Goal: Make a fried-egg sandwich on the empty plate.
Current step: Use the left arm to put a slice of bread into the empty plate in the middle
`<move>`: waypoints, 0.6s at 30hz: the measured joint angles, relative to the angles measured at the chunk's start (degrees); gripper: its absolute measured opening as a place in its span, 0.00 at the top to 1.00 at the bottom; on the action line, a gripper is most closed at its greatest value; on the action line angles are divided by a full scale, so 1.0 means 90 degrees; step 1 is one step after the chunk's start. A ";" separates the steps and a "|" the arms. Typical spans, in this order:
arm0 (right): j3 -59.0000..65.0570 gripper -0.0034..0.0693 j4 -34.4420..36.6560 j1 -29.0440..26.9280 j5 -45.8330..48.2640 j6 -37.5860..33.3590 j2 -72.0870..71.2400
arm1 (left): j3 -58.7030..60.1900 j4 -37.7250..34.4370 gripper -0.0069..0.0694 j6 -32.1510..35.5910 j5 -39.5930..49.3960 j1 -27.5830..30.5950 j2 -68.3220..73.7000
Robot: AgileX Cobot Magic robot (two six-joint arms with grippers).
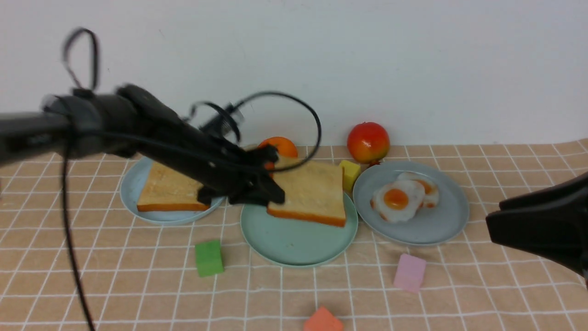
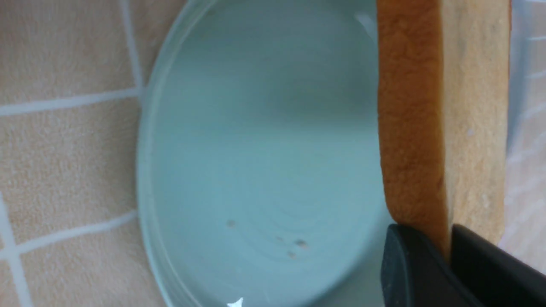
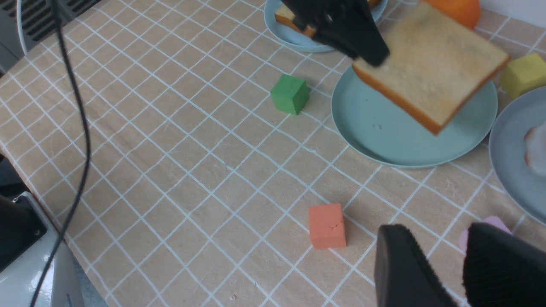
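Held toast slice: a square golden-brown toast slice (image 1: 312, 191) with a darker crust is held in the air, roughly level, above the far part of the mint-green plate (image 1: 294, 243); whether it touches the rim cannot be told.
Left end effector: the left end effector (image 1: 273, 184) is pinched on the near left edge of that slice, one finger above and one below.
Mint-green plate: round, low-rimmed, set at the middle of the bench, with its near half bare.
Second toast slice: a second toast slice (image 1: 167, 191) lies flat on the pale sky-blue plate (image 1: 131, 184), just left of the mint-green plate and partly hidden by the left arm.
Fried egg: a glossy white fried egg (image 1: 397, 200) with an orange yolk lies on the grey-blue plate (image 1: 436, 220) to the right, overlapping another egg behind it.
Right end effector: the right end effector (image 3: 441, 238) is held high at the right edge, fingers spread, nothing between them.
Surroundings: a yellow cube (image 1: 350, 174), an orange fruit (image 1: 280, 148) and a red fruit (image 1: 368, 141) sit behind the plates; a green cube (image 1: 209, 258), a pink cube (image 1: 409, 272) and an orange cube (image 1: 323, 320) sit nearer, on the tan checked cloth (image 1: 138, 285).
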 joint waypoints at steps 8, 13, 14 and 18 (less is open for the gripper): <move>0.0000 0.62 -0.0122 0.0000 0.0000 0.0000 0.0000 | 0.0002 0.0247 0.82 -0.0352 -0.0262 -0.0085 0.0251; 0.0000 0.62 -0.0148 0.0000 -0.0006 0.0000 0.0000 | 0.0002 0.0303 0.80 -0.0375 0.0060 -0.0085 0.0245; 0.0000 0.62 -0.0148 0.0000 -0.0006 0.0000 0.0000 | 0.0002 0.0301 0.79 -0.0375 0.0081 -0.0085 0.0245; 0.0000 0.62 -0.0148 0.0000 -0.0018 0.0000 0.0000 | 0.0002 0.0473 0.73 -0.0511 0.0359 -0.0085 0.0239</move>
